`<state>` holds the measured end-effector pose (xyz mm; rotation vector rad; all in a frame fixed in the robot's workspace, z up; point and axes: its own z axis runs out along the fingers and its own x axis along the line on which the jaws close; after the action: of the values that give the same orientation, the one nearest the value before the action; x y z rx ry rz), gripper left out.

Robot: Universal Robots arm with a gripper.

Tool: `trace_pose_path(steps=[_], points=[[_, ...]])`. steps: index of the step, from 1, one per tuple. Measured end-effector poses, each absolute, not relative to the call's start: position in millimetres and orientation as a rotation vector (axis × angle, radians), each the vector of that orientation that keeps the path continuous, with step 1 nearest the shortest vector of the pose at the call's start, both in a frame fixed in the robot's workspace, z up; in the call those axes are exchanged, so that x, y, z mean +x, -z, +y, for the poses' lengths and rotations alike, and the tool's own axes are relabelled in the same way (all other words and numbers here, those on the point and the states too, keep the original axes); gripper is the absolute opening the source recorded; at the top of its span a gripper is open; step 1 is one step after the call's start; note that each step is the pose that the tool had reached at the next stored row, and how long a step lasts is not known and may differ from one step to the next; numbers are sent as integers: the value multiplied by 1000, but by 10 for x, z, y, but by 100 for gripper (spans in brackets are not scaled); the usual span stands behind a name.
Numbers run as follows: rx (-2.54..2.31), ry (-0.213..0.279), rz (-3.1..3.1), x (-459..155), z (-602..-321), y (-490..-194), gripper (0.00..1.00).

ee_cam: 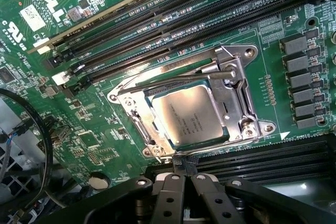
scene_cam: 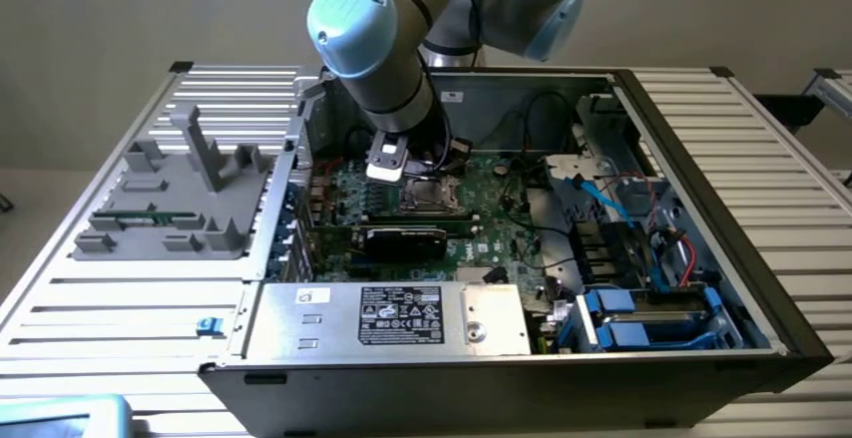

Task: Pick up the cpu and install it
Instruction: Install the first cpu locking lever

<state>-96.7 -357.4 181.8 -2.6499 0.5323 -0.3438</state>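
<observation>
Setting: ribbed grey metal surface (scene_cam: 120, 303) carrying an open black computer case (scene_cam: 745, 288).
Cpu: small flat silver-topped square cpu (ee_cam: 188, 115) lies inside the metal-framed socket (ee_cam: 239, 98), apparently slightly askew.
Tool: black tool (ee_cam: 184, 174), fingers pinched together, gripping nothing.
Risk: a skewed chip could bend socket pins if pressed.

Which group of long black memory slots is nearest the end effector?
The memory slots directly beside the end effector; the other group lies beyond the cpu.

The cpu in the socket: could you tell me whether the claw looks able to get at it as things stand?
Probably yes: the cpu lies uncovered in its metal frame, and the shut claw sits right at its edge.
</observation>
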Motion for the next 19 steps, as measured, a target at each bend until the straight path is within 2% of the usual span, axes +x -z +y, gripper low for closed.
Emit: trace_pose_path(steps=[19], points=[[-2640,340,533,-967,-3574,-1805,11]])
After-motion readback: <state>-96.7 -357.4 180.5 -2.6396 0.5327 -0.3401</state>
